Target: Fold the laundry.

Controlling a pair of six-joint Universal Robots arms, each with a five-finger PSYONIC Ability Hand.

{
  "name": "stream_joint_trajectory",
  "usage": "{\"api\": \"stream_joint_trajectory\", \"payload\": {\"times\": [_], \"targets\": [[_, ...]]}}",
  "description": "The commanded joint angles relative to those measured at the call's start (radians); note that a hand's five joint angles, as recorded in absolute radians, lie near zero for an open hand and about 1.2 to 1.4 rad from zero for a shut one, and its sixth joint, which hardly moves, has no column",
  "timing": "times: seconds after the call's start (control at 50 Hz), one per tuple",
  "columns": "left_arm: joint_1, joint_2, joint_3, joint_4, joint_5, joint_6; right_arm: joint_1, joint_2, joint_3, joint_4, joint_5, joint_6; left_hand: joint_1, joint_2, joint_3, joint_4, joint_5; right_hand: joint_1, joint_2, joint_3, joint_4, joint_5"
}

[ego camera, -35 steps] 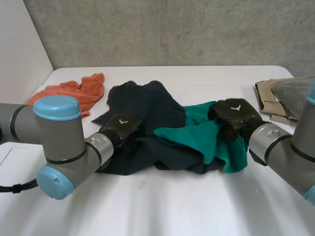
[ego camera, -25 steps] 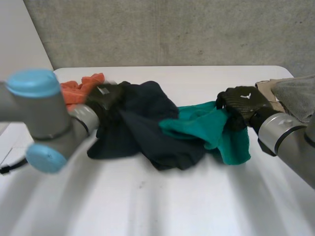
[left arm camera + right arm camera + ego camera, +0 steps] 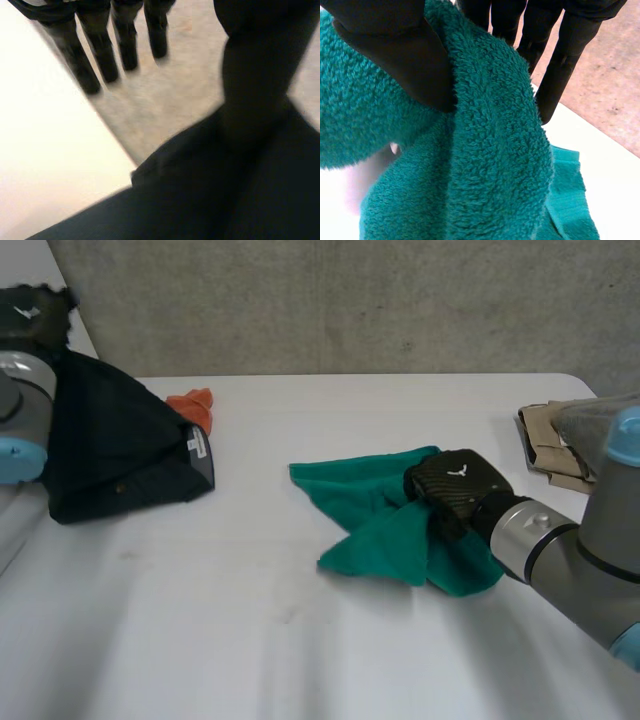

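Observation:
My left hand (image 3: 30,315) is raised at the table's far left and a dark garment (image 3: 110,450) hangs from it down to the tabletop. In the left wrist view the dark garment (image 3: 235,190) is bunched round the thumb, while the fingers (image 3: 100,50) stretch straight, apart from it. A green towel (image 3: 380,510) lies crumpled right of centre. My right hand (image 3: 455,490) rests on its right part. In the right wrist view a fold of the green towel (image 3: 485,150) runs between the thumb (image 3: 395,55) and the fingers (image 3: 560,65), pinched there.
A small orange cloth (image 3: 192,403) lies behind the dark garment. A stack of folded beige and grey cloths (image 3: 565,440) sits at the table's right edge. A grey wall stands behind the table.
My left hand has swung up and to the far left, dragging the dark garment off the green towel. The towel now lies alone, with my right hand moved down and left on it.

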Motion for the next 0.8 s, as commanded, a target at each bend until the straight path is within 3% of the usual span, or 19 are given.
{"api": "stream_joint_trajectory", "payload": {"times": [0.02,0.08,0.12,0.16,0.3,0.46,0.54,0.64,0.8], "targets": [[-0.053,0.156,-0.237,0.013,0.053,-0.007,0.083,0.013,-0.009,0.002,-0.02,-0.012,-0.122,-0.212,-0.221,-0.206,-0.214,0.07,0.0,-0.021,-0.029,-0.014],[-0.076,0.219,-0.309,0.024,0.06,-0.008,0.14,0.031,-0.009,0.012,-0.042,-0.029,-0.122,-0.212,-0.221,-0.206,-0.214,-0.199,-0.268,-0.289,-0.297,-0.282],[-0.104,0.278,-0.378,0.025,0.071,-0.01,0.168,0.051,-0.024,0.035,-0.05,-0.058,-0.122,-0.212,-0.221,-0.206,-0.214,-0.685,-0.755,-0.775,-0.784,-0.768],[-0.136,0.333,-0.452,0.018,0.089,-0.01,0.16,0.054,-0.044,0.063,-0.043,-0.081,-0.122,-0.212,-0.221,-0.206,-0.214,-0.922,-0.991,-1.012,-1.021,-1.005],[-0.228,0.466,-0.644,-0.044,0.14,-0.016,0.023,-0.004,-0.162,0.261,-0.045,-0.12,-0.122,-0.212,-0.221,-0.206,-0.214,-0.922,-0.991,-1.012,-1.021,-1.005],[-0.4,0.54,-0.799,-0.113,0.177,-0.064,-0.182,-0.027,-0.277,0.403,-0.118,-0.15,-0.122,-0.212,-0.221,-0.206,-0.214,-0.922,-0.991,-1.012,-1.021,-1.005],[-0.501,0.513,-0.807,-0.128,0.174,-0.108,-0.238,0.013,-0.303,0.431,-0.174,-0.285,-0.122,-0.212,-0.221,-0.206,-0.214,-0.922,-0.991,-1.012,-1.021,-1.005],[-0.623,0.412,-0.767,-0.13,0.155,-0.139,-0.269,0.097,-0.323,0.423,-0.203,-0.575,-0.122,-0.212,-0.221,-0.206,-0.214,-0.922,-0.991,-1.012,-1.021,-1.005],[-0.728,0.252,-0.664,-0.128,0.06,-0.139,-0.278,0.27,-0.366,0.335,-0.232,-0.747,-0.122,-0.212,-0.221,-0.206,-0.214,-0.922,-0.991,-1.012,-1.021,-1.005]]}}
